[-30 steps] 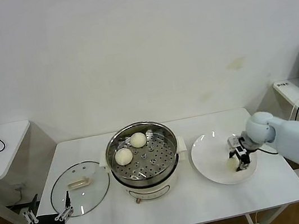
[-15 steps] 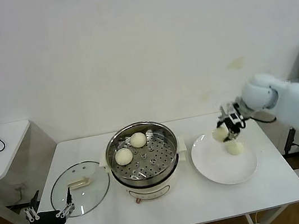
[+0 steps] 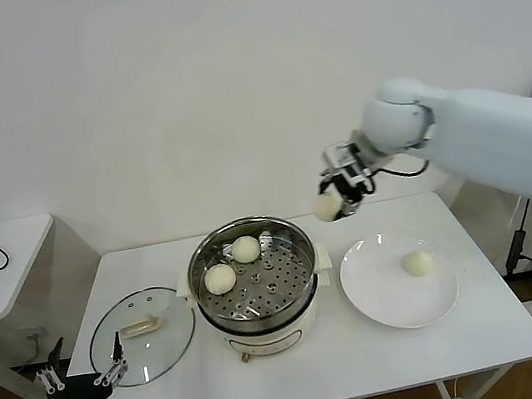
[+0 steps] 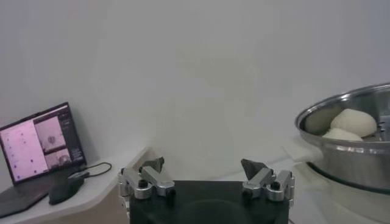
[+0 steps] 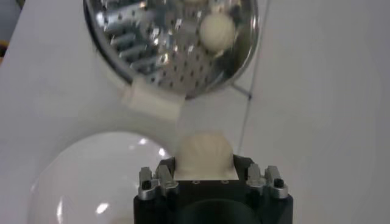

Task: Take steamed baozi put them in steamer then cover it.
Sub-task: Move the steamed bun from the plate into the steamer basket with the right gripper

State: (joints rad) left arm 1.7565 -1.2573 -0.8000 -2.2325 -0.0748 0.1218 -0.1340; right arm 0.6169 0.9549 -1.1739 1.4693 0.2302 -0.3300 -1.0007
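No readable writing or brand on anything. Right gripper (image 3: 335,196) clamped on one steamed baozi (image 3: 327,208), raised above table between steamer (image 3: 254,274) right rim and white plate (image 3: 365,297). Two baozi (image 3: 220,279) on perforated tray; one (image 3: 417,263) on plate. Cover (image 3: 142,335) flat left of steamer. Left gripper (image 4: 206,176) raised at near-left, fingers spread wide, empty. Laptop (image 4: 40,143) on side desk.

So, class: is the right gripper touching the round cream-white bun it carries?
Touching: the right wrist view shows the right gripper clamped around the round cream-white bun.
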